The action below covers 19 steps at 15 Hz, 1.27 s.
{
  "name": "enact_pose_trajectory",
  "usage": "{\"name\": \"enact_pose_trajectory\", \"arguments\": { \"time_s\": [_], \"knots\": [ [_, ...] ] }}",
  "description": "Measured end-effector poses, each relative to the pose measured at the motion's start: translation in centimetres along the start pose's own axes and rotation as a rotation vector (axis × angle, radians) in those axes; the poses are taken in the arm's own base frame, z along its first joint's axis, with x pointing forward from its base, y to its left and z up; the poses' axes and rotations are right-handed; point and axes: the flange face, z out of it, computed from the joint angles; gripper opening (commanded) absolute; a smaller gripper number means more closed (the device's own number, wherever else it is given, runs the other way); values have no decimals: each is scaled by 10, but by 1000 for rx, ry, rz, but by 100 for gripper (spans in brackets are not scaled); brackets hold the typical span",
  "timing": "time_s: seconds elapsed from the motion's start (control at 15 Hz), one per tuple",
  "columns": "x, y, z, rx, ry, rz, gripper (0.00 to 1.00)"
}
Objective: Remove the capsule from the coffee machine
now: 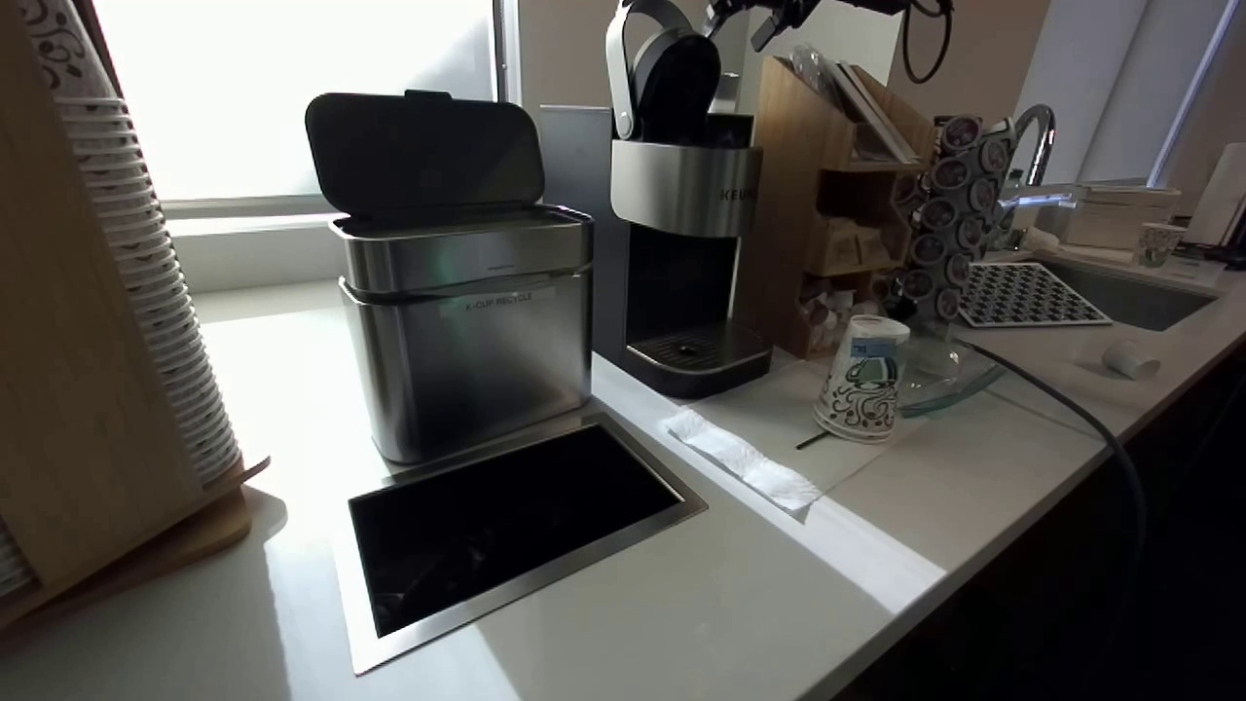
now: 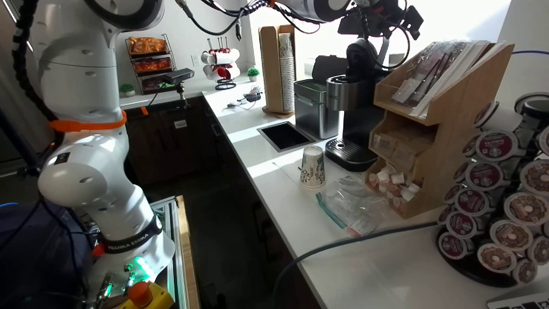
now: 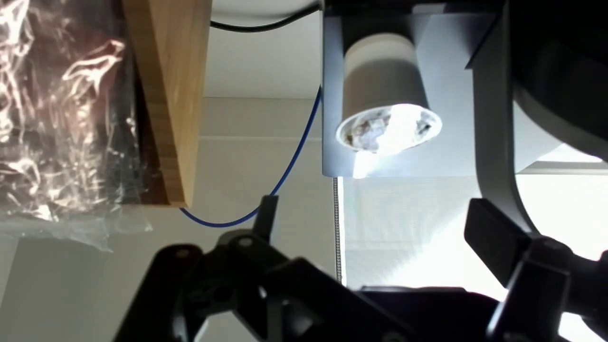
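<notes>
There's the pale counter (image 1: 681, 604), the white arm (image 2: 81, 81) stretched over it! Below, the silver coffee machine (image 1: 681, 185), black lid (image 1: 678, 88) raised, stands just beside the steel bin (image 1: 477, 350); what's inside the brewer, I can't tell. The gripper (image 3: 374, 217) hangs near that raised lid, fingers spread wide, nothing between them. And on a grey surface (image 3: 453, 76) close by, the white capsule (image 3: 385, 88), foil-ended!

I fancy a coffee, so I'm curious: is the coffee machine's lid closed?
No, in an exterior view the black lid of the coffee machine stands tilted up, its handle raised beside it.
</notes>
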Motion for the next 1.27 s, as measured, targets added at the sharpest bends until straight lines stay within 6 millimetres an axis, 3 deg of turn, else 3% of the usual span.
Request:
{"name": "enact_pose_trajectory", "arguments": {
  "time_s": [0.47, 1.27],
  "knots": [
    [-2, -1, -33, -33, -29, -25, 100],
    [-49, 8, -96, -46, -93, -14, 100]
  ]
}}
